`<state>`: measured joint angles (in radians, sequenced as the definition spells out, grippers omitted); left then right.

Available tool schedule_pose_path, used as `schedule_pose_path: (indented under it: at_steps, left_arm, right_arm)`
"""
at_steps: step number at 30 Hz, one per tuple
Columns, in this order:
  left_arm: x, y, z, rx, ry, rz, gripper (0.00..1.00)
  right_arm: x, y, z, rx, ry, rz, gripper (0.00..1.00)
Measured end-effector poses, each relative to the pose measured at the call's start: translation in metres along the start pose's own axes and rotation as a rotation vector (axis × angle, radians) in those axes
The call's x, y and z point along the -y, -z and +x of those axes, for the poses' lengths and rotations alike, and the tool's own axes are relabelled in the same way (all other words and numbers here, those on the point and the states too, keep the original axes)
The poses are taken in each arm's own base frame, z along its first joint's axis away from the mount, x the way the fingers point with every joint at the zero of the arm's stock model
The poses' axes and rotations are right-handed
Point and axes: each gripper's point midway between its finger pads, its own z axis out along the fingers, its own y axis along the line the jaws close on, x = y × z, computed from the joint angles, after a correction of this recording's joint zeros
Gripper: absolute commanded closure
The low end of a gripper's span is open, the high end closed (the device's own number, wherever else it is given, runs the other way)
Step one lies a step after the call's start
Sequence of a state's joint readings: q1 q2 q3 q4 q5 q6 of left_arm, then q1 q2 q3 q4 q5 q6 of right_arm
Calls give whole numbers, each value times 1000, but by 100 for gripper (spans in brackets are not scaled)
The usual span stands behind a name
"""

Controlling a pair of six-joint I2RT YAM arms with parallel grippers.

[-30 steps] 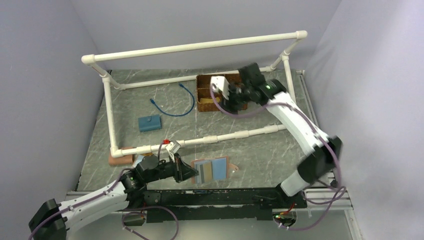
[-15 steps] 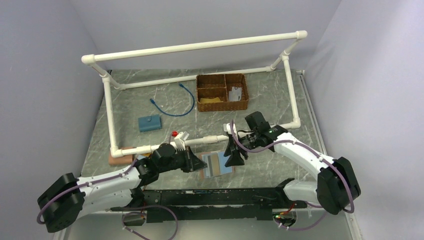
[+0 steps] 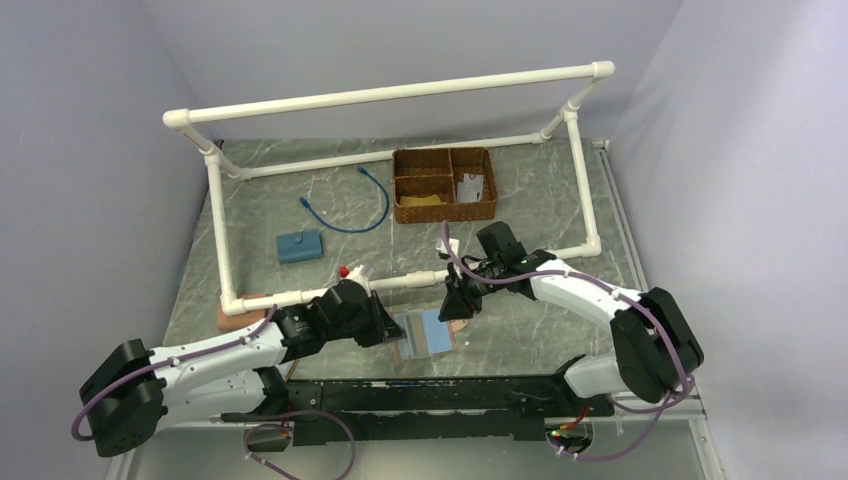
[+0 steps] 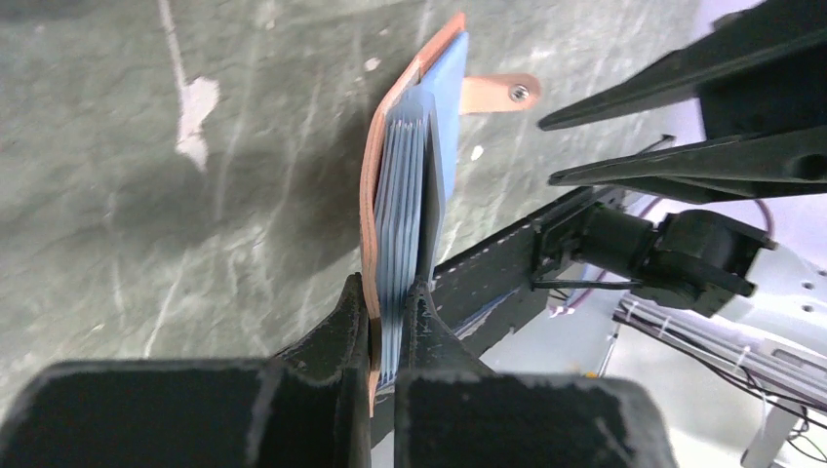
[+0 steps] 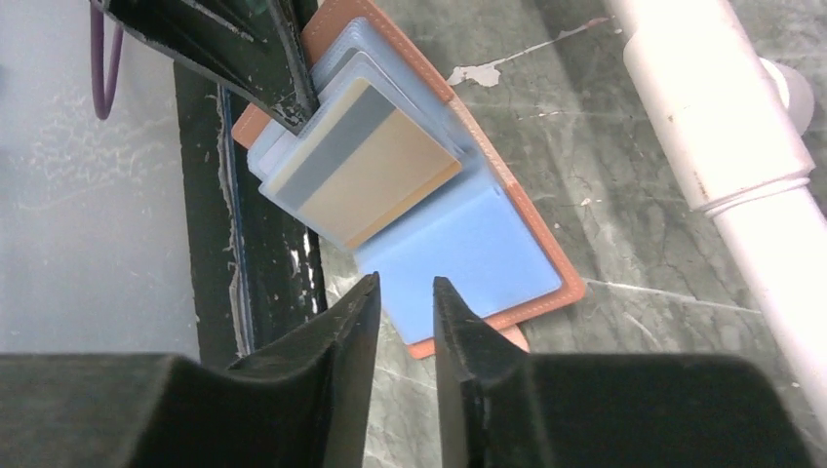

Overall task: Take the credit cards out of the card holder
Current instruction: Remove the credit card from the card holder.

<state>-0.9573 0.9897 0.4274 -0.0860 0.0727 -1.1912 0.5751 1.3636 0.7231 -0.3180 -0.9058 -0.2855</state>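
Note:
The card holder (image 3: pixel 430 333) is held open above the table near the front edge, reddish-brown outside and blue inside. My left gripper (image 3: pixel 392 328) is shut on its left edge (image 4: pixel 390 302). In the right wrist view the card holder (image 5: pixel 488 244) shows stacked blue pockets. A yellowish-tan credit card (image 5: pixel 380 171) with a grey stripe sticks out of one pocket. My right gripper (image 5: pixel 405 285) hovers just above the holder's right half, open by a narrow gap, with nothing between its fingers. In the top view the right gripper (image 3: pixel 452 313) sits over the holder's right edge.
A wicker basket (image 3: pixel 400 190) with compartments stands at the back and holds a yellowish flat item (image 3: pixel 425 200) and a grey one. A white pipe frame (image 3: pixel 400 283) crosses just behind the holder. A blue wallet (image 3: pixel 299 245) and blue cable (image 3: pixel 350 210) lie to the left.
My right arm has swung from the basket down to the card holder, and its jaws have narrowed. The left gripper has kept its hold and shifted the holder slightly.

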Motion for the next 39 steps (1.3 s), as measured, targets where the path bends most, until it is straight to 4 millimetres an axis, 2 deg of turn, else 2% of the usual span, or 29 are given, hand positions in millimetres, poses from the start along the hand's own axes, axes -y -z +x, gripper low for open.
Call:
schedule_pose_path:
  at_steps: [5,9,13,16,19,23,26,31,39]
  left_arm:
    - [-13,5,4,-22,39,-92,100]
    - [-9,9,3,-23,65,-114,100]
    - [-5,11,0,-14,101,-131,100]
    - [-9,13,0,-7,136,-151,100]
    - [-15,15,-1,6,161,-191,100]
    - [-17,18,-5,20,174,-232,100]
    - [-13,14,-8,24,179,-243,100]
    - [-16,2,-8,13,182,-278,100]
    - [-14,-3,-9,17,193,-271,100]
  right_arm:
    - [4,-12,0,-43,-32,25,94]
    - [12,-32,1,-104,-87,17,94]
    - [13,-39,9,-137,-149,10,78]
    - [8,-39,5,-122,-185,-15,66]
    - [0,-35,-4,-79,-249,-80,38]
    - [-6,-28,-18,-15,-317,-154,14]
    - [-14,-29,-17,-9,-350,-191,9]
    - [-26,-38,-13,-37,-371,-207,7]
    - [-20,-57,-2,-94,-377,-73,4]
